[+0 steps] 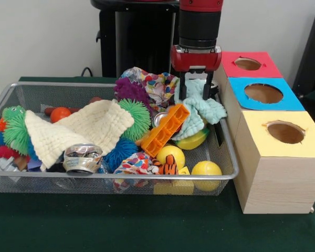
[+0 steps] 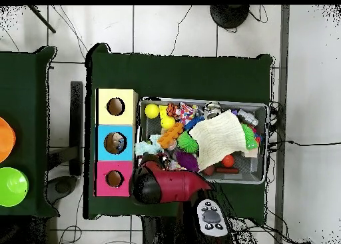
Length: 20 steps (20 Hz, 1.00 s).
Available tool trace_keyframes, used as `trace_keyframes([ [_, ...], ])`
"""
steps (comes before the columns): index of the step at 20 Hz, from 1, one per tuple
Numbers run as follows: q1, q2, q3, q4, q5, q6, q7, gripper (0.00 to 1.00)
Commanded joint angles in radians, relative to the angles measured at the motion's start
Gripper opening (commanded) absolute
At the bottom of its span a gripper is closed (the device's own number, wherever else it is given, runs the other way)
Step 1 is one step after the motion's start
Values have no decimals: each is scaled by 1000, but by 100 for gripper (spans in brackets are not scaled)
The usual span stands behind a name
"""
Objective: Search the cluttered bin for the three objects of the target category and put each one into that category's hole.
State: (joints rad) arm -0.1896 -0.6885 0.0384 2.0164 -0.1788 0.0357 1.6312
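While three holes gape, two yellow balls rest.

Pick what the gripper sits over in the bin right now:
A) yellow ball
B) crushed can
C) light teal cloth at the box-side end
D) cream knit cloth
C. In the front view the gripper is down at the light teal cloth, at the bin's end nearest the boxes, with a black finger on either side of a bunched fold of it; it has not closed on the cloth.
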Motion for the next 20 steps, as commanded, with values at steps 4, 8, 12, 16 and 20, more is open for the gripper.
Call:
trace_keyframes([
  [4,5,-46,4,4,21,89,146,100],
  [8,-20,-143,27,-47,34,262,74,100],
  [12,-56,-218,61,-89,40,407,13,100],
  [16,-101,-252,98,-115,28,482,-31,100],
  [20,-132,-249,125,-143,6,498,-48,100],
])
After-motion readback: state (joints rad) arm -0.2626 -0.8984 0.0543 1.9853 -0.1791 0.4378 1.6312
